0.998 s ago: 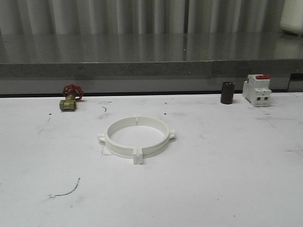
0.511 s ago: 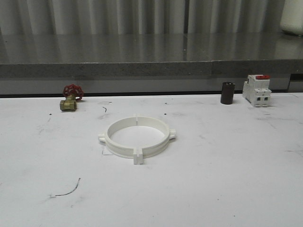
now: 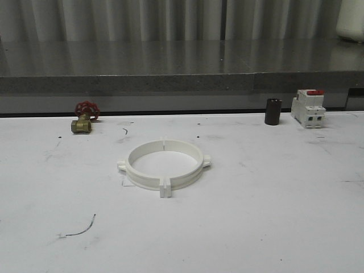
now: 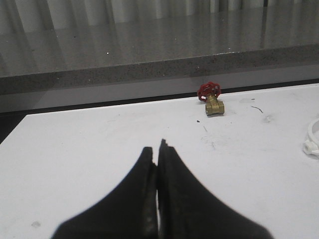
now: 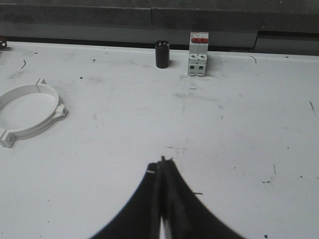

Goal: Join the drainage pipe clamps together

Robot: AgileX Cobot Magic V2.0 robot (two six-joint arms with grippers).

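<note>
The two white drainage pipe clamps (image 3: pixel 164 165) lie joined as one ring on the white table, end tabs meeting at the near and far sides, a lug on each outer side. The same ring (image 5: pixel 30 112) appears in the right wrist view, and one lug of the ring (image 4: pixel 312 144) peeks in at the left wrist view's edge. My left gripper (image 4: pixel 156 149) is shut with nothing in it, hanging over bare table well away from the ring. My right gripper (image 5: pixel 160 163) is shut and empty too, over bare table to the ring's right.
A brass valve with a red handwheel (image 3: pixel 85 118) sits at the back left. A black cylinder (image 3: pixel 273 111) and a white breaker with a red top (image 3: pixel 309 108) stand at the back right. A grey ledge (image 3: pixel 182 82) runs behind the table. A thin dark mark (image 3: pixel 79 228) lies near the front left.
</note>
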